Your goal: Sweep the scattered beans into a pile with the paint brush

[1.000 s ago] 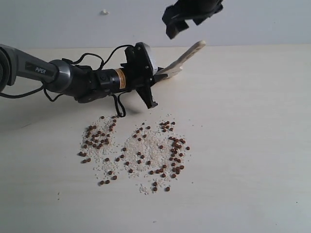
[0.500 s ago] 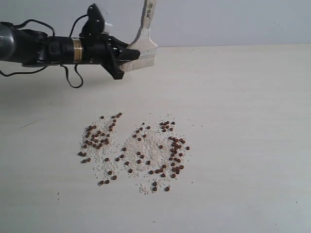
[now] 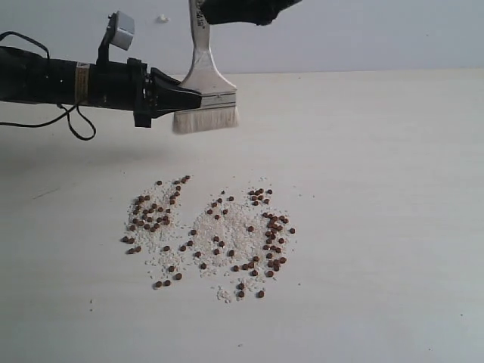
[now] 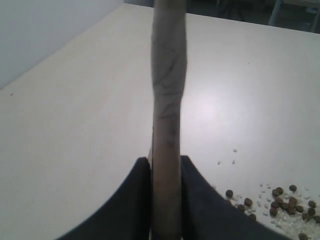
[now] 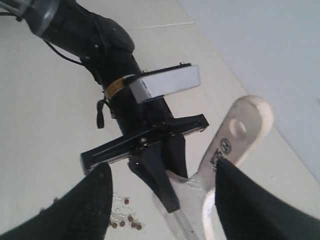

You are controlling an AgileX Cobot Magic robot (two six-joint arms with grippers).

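The paint brush [image 3: 204, 87] hangs upright above the table, off-white bristles down and pale handle [image 5: 239, 131] up. My left gripper [image 3: 189, 97] reaches in from the left, shut on the brush at its silver ferrule. In the left wrist view the handle [image 4: 168, 90] rises between the two dark fingers [image 4: 200, 200]. My right gripper [image 3: 238, 10] hovers open beside the handle, its wide-apart fingers [image 5: 95, 200] on either side of the brush. The reddish-brown beans [image 3: 212, 234] lie spread among white grains in loose patches below the bristles, not in one pile.
The pale wooden table [image 3: 378, 189] runs back to a grey wall [image 3: 378, 30]. The left arm's black cable [image 3: 72, 125] droops below the arm at the left. A small white speck [image 3: 162, 18] shows on the wall.
The left arm lifted the brush from lying low near the table and turned it upright, bristles down, drawing back to the left. The right gripper shifted left and up, to beside the handle.
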